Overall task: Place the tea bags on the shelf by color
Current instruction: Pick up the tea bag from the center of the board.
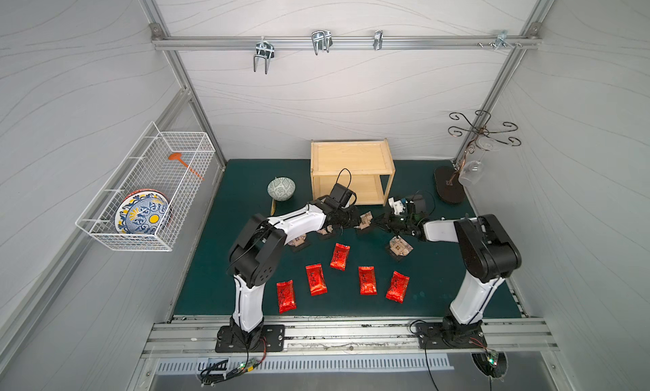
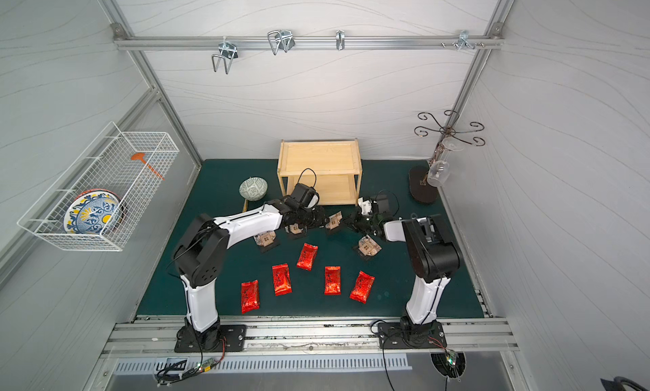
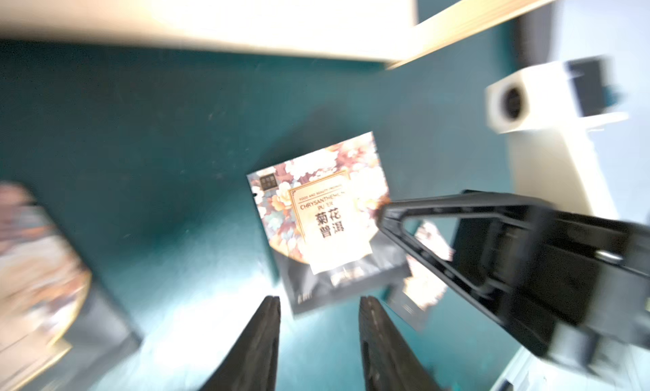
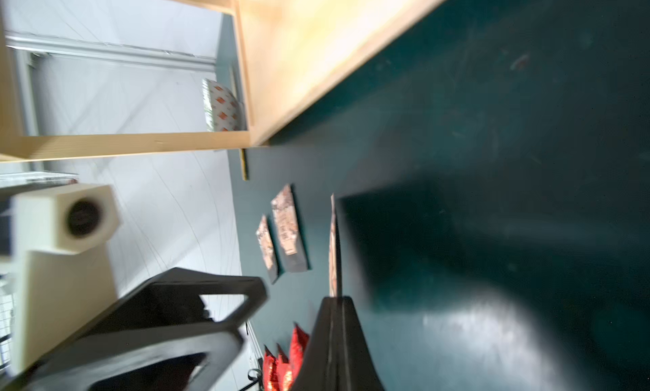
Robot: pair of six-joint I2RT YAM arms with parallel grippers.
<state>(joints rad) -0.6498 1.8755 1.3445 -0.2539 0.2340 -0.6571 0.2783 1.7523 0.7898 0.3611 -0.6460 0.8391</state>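
- Lift with right gripper (image 4: 336, 303), pinched fully shut on the edge of 1 beige tea bag (image 3: 327, 224), at 6 o'clock of shelf (image 1: 350, 157).
- Draw left gripper (image 3: 320, 301), jaws apart and gripping nothing, toward 9 o'clock first.
- Reserve 1 tier for beige.

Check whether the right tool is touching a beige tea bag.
Touching. In the right wrist view, the beige tea bag stands edge-on, its end pinched in the shut right tool.
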